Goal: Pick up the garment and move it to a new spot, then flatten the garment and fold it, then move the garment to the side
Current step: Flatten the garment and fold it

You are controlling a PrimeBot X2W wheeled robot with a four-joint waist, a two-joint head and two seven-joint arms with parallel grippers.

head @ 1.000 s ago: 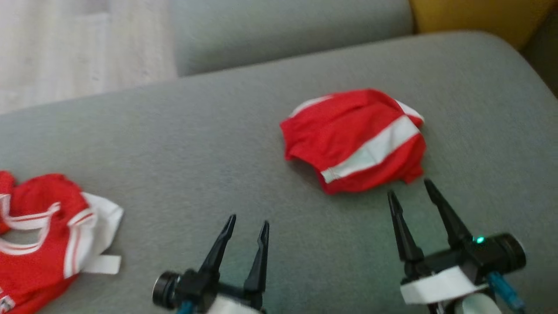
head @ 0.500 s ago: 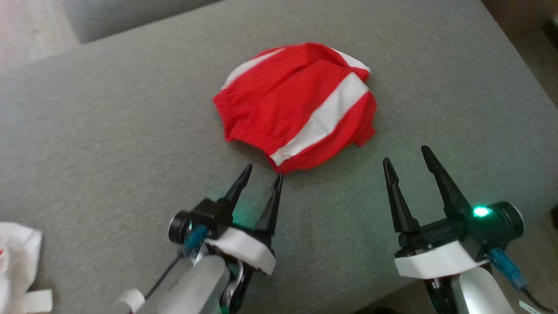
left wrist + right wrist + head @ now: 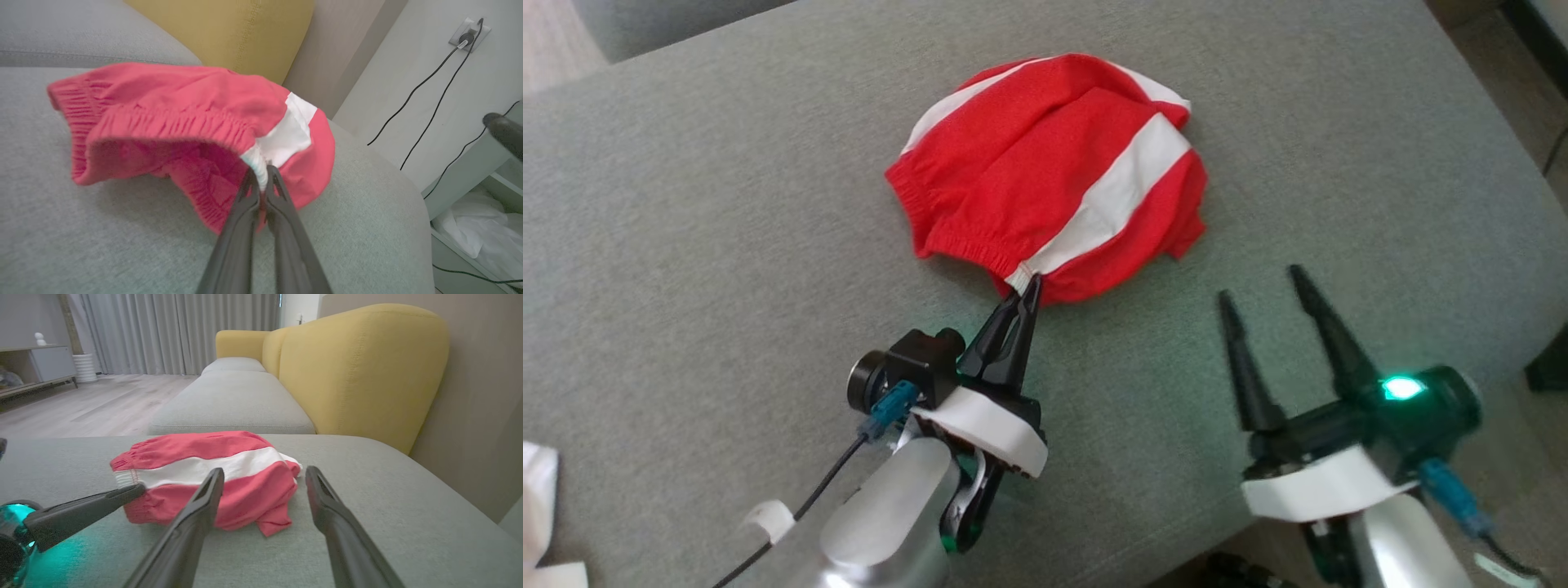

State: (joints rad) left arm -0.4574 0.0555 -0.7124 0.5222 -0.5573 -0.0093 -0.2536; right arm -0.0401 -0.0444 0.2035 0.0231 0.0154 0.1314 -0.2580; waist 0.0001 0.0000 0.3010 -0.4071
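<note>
A crumpled red garment (image 3: 1045,171) with a white stripe and an elastic waistband lies on the grey sofa seat (image 3: 727,245). My left gripper (image 3: 1031,286) is shut on the garment's near waistband edge, at the end of the white stripe. In the left wrist view the garment (image 3: 184,122) has its hem lifted off the seat, pinched between my left gripper's (image 3: 263,173) tips. My right gripper (image 3: 1262,284) stands open to the right of the garment, a little short of its near right corner. From the right wrist, the garment (image 3: 204,473) lies just beyond my open right gripper (image 3: 265,473).
A white and red cloth (image 3: 539,506) peeks in at the lower left of the seat. A yellow sofa back (image 3: 359,367) rises behind the seat. To the right, past the seat edge, are a pale shelf (image 3: 474,179) and wall cables (image 3: 429,81).
The head camera has swung right and down. My left gripper reached forward to the garment's near hem and shut on it. The right gripper stays open.
</note>
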